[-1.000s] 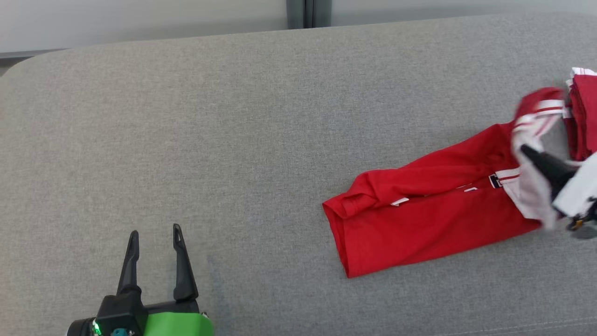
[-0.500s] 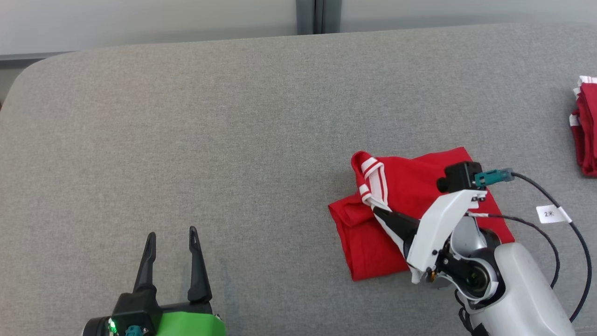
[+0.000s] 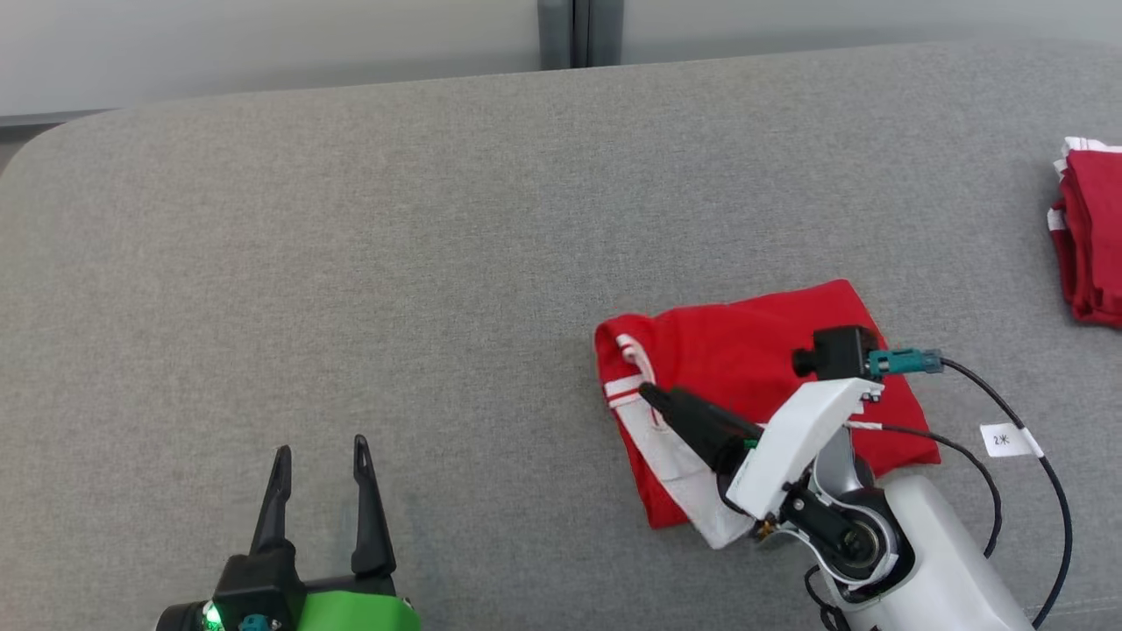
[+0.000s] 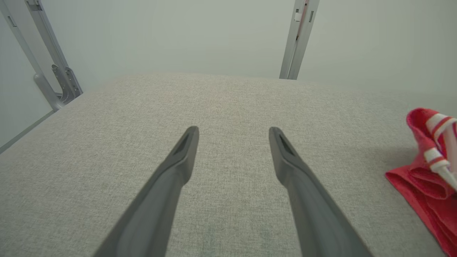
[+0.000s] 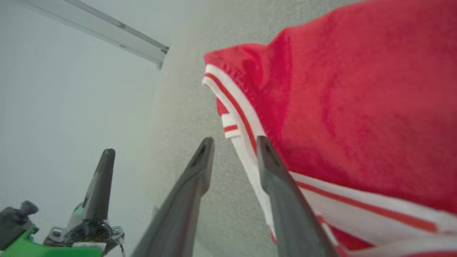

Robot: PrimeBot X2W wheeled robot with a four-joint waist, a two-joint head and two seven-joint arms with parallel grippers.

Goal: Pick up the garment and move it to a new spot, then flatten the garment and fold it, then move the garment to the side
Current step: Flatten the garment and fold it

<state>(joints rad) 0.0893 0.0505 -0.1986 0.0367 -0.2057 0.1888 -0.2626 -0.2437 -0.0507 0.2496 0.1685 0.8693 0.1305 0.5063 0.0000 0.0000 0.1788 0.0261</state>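
**Loose striped hem could undo our fold**

On the left, our left gripper (image 3: pixel 321 447) hangs over the bare grey cushion (image 3: pixel 438 219), fingers spread wide and holding nothing, well apart from the cloth. Right of centre, the red garment (image 3: pixel 754 350) lies doubled over on the cushion. Our right gripper (image 3: pixel 653 394) has its tips at the garment's left edge. In the wrist view its jaws stand a little apart with nothing pinned between them, and the white-striped hem (image 3: pixel 621 388) lies just beside one finger.

That closeness is our main worry. If the finger catches the hem as we draw away, the top layer could peel back and the fold open. A white panel also pokes out along the near edge, so the layers look uneven, and a one-sided drag to the side may skew them further. At the far right sits another red pile (image 3: pixel 1091 237), which a careless push could knock into
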